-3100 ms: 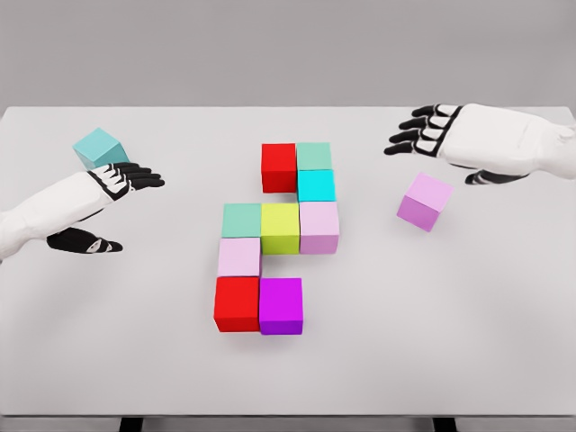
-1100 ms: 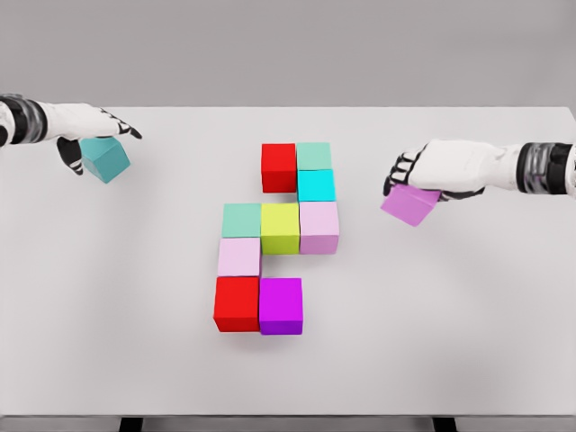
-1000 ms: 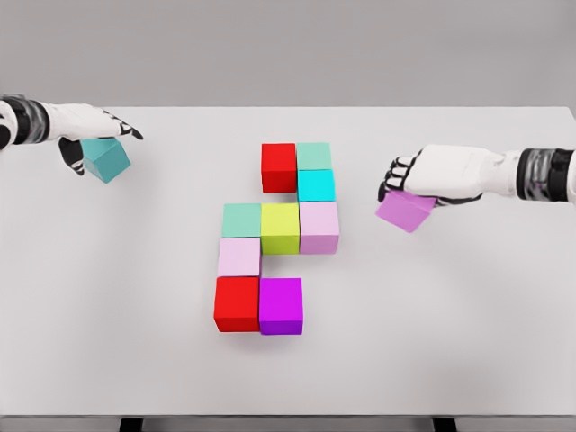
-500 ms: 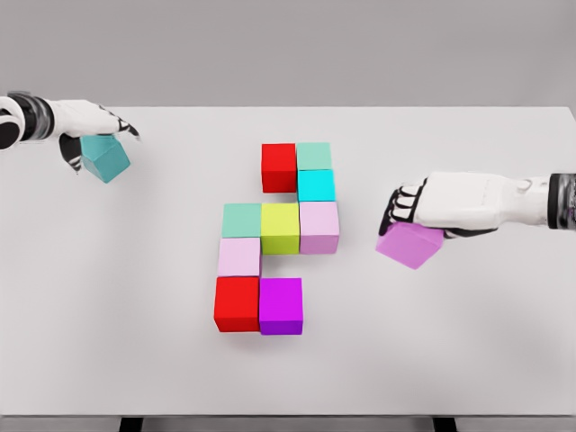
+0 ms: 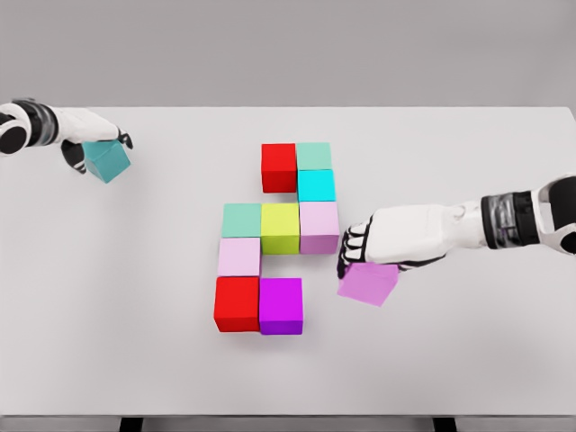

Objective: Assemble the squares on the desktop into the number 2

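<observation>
Head view update: the right robot hand (image 5: 385, 241) has hauled the light purple cube (image 5: 368, 283) down and left over the last few seconds, from the far right of the white worktop (image 5: 468, 360) to just right of the cluster. Fingers are curled over the top of it, and the cube sits tilted, so probably lifted off the surface.

The figure already has a red cube (image 5: 279, 167) and pale green cube (image 5: 314, 156) at the far end, a middle row, and near the bottom a second red cube (image 5: 237, 303) with a magenta cube (image 5: 281, 306). My guess is the purple one goes right of the magenta to finish the bottom bar.

The left robot hand (image 5: 88, 137) has barely shifted, only now curling its fingers in on the teal cube (image 5: 107, 160) at the far left.
</observation>
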Controlling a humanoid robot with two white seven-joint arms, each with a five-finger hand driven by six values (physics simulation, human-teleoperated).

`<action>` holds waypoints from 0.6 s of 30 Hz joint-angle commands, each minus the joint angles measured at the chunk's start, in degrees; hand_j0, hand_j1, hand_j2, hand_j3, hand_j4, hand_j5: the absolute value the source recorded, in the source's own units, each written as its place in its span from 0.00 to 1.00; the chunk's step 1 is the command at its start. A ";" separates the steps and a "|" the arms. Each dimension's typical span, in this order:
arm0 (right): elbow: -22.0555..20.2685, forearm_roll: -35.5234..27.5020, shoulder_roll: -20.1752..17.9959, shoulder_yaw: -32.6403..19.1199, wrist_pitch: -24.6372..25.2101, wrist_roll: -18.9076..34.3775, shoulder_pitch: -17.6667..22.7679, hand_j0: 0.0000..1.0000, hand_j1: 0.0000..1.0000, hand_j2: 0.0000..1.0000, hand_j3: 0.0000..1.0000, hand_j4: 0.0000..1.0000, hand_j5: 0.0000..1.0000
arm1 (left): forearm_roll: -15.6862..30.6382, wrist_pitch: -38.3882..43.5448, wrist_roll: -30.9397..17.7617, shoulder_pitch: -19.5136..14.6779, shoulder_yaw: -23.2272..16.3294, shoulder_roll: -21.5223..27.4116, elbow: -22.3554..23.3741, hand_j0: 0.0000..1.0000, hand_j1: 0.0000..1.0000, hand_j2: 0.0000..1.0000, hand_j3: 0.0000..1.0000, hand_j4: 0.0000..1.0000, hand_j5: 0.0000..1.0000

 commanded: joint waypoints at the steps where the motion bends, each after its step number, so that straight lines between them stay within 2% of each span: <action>1: -0.01 0.02 1.05 2.59 0.11 -0.03 -0.09 0.46 0.46 0.46 0.46 0.46 0.46 | 0.04 0.12 0.02 0.00 0.18 -0.31 0.08 0.66 0.66 0.66 0.66 0.66 0.66; 4: -0.01 0.63 2.02 5.75 0.11 -0.03 -1.49 0.46 0.46 0.46 0.46 0.46 0.46 | 0.30 0.03 0.02 0.00 0.45 -0.22 0.08 0.55 0.55 0.55 0.55 0.55 0.55; 8: -0.01 0.64 2.46 6.20 0.11 -0.03 -2.11 0.46 0.46 0.46 0.46 0.46 0.46 | 1.36 -0.06 0.02 -0.09 0.71 -0.22 -0.01 0.46 0.46 0.46 0.46 0.46 0.46; 13: -0.01 3.62 2.81 6.20 0.11 -0.03 -2.99 0.46 0.46 0.46 0.46 0.46 0.46 | 7.60 -0.68 0.02 0.00 0.71 0.21 -0.98 0.45 0.45 0.45 0.45 0.45 0.45; 18: 0.08 4.06 4.57 6.37 0.11 -0.03 -4.13 0.46 0.46 0.46 0.46 0.46 0.46 | 12.25 -0.85 0.02 0.35 0.54 0.65 -4.58 0.43 0.43 0.43 0.43 0.43 0.43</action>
